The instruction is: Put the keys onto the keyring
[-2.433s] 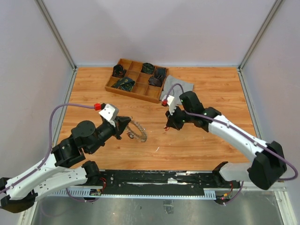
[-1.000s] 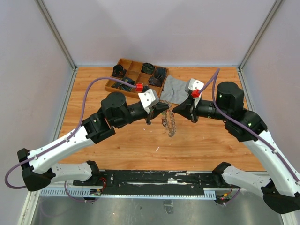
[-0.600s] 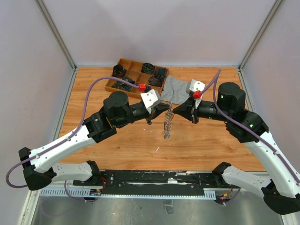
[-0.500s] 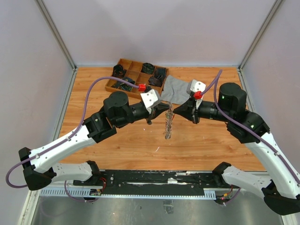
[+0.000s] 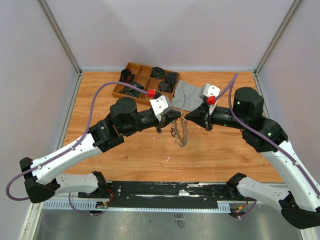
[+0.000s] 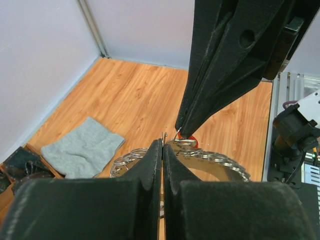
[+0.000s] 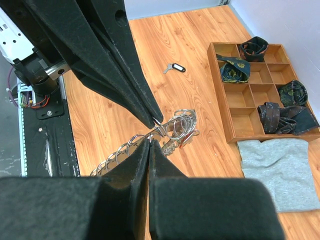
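Zero gap between the fingers (image 6: pixel 147 170) of the left gripper (image 6: pixel 162 145): clamped tight on a thin wire of the keyring (image 6: pixel 210 159), right at the tips. Same deal on the right gripper (image 7: pixel 150 144). Squeezed down to a hairline, tips up against one of the small split rings, with a red tag (image 6: pixel 189 138) poking out just under them. Can't tell whether that's a key being pinched or only the ring wire.

Tip to tip, coming in from left and right over the middle of the table (image 5: pixel 225 150), nearly touching. Got the keyring dangling below that meeting point, lifted clear of the wood. Looks more like a curved string of little silver rings than a neat circle.

Down on the light wood planks: one loose key (image 7: pixel 173 67) with a dark tag, flat, toward the left side, well apart from everything else. Far side, left of centre: a wooden compartment tray (image 7: pixel 270 137) with dark bundles (image 7: pixel 272 116) in several cells. Grey cloth (image 7: pixel 280 172) spread flat, butted up against the tray's right end. Black rail (image 5: pixel 165 190) along the near edge, pale lilac walls (image 5: pixel 165 30) on three sides.
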